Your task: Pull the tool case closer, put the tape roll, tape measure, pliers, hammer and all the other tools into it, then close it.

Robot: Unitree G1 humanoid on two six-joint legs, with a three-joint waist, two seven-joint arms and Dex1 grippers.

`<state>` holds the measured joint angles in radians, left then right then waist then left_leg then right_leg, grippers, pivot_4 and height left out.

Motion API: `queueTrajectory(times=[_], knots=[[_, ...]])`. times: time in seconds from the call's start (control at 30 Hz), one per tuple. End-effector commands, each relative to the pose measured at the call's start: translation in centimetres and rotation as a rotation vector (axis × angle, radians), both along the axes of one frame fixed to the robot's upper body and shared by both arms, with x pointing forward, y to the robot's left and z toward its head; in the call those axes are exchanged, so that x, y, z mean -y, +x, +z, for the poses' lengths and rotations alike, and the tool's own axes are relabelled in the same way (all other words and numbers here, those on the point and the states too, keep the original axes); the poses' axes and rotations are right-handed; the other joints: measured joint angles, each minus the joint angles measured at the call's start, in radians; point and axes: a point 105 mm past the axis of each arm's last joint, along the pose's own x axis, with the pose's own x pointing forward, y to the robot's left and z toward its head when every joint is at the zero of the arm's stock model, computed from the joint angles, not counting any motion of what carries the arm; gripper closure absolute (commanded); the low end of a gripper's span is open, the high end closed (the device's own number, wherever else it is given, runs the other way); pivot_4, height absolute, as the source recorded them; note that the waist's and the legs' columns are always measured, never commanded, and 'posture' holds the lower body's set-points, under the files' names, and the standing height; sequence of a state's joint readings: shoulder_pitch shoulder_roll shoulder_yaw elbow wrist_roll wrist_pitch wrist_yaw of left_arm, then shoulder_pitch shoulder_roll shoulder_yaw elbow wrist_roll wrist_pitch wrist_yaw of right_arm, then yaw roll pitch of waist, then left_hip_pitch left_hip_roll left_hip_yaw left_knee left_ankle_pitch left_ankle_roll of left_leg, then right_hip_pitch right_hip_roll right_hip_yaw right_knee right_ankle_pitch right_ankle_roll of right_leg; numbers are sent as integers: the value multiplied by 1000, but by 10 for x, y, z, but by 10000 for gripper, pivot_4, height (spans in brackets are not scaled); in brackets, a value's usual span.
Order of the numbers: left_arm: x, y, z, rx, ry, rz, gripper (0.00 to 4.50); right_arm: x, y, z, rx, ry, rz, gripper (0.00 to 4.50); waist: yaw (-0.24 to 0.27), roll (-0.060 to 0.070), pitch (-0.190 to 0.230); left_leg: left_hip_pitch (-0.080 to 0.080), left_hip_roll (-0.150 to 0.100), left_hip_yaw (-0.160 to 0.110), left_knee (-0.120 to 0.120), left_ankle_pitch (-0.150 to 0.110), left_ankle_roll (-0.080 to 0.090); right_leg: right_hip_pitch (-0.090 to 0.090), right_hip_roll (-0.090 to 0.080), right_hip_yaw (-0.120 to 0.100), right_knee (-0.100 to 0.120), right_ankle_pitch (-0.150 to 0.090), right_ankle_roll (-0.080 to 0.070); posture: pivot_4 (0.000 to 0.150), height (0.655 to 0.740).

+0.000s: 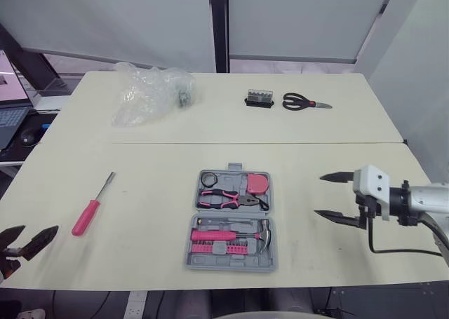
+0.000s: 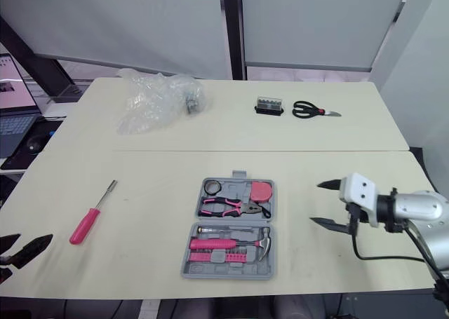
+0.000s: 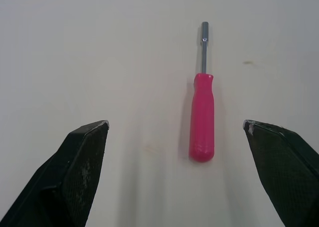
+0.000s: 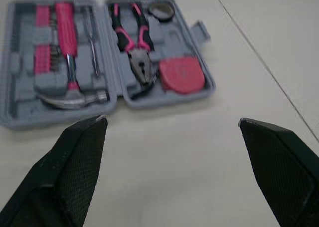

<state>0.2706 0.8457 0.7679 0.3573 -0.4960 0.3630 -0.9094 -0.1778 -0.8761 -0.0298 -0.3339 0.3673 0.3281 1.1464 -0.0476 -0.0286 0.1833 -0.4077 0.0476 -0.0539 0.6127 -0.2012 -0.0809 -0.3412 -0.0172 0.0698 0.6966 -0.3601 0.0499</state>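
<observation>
Cream table [image 1: 140, 165]: open tool case [image 1: 231, 265], screwdriver [image 1: 88, 216], perhaps bit holder [image 1: 259, 98].

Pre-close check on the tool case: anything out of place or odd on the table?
The pink screwdriver lies loose on the table, left of the open case, ahead of the open left gripper. Scissors and a small black bit holder sit on the far table, also outside the case. A crumpled plastic bag lies there too.

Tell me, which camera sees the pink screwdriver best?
The left wrist view: the pink screwdriver lies whole and close, ahead of the left gripper, fingers open. Both eye views show it small, left of the tool case.
</observation>
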Motion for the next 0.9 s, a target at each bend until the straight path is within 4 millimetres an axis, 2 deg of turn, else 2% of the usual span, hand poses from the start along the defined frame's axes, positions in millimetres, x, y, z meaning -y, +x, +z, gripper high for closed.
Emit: queueTrajectory(times=[0.03, 0.3, 0.8, 0.9], knots=[[-2, 10, 8, -18, 34, 9, 0, -32, -8, 18, -4, 54, 121, 166, 0, 0, 0, 0, 0, 0, 0, 0, 0, 0, 0, 0, 0, 0, 0, 1500, 7400], [11, 45, 0, -59, 41, -41, 0, -64, -12, 28, 7, 61, 243, 166, 15, 0, 0, 0, 0, -1, 0, 0, 0, -1, -1, -1, 0, 0, 0, 1500, 7400], [36, 97, -35, -116, 8, -107, 0, -71, -24, 25, -15, 32, 258, 166, 15, 0, 0, -1, 0, 0, 0, 0, 0, -2, 0, -2, 1, 0, 0, 1500, 7400], [39, 105, -43, -144, -1, -95, 5960, -71, -26, 24, -19, 22, 257, 0, 15, 0, 0, -1, -1, -1, 0, 0, 0, -2, 0, -2, 1, 0, 0, 1500, 7400]])
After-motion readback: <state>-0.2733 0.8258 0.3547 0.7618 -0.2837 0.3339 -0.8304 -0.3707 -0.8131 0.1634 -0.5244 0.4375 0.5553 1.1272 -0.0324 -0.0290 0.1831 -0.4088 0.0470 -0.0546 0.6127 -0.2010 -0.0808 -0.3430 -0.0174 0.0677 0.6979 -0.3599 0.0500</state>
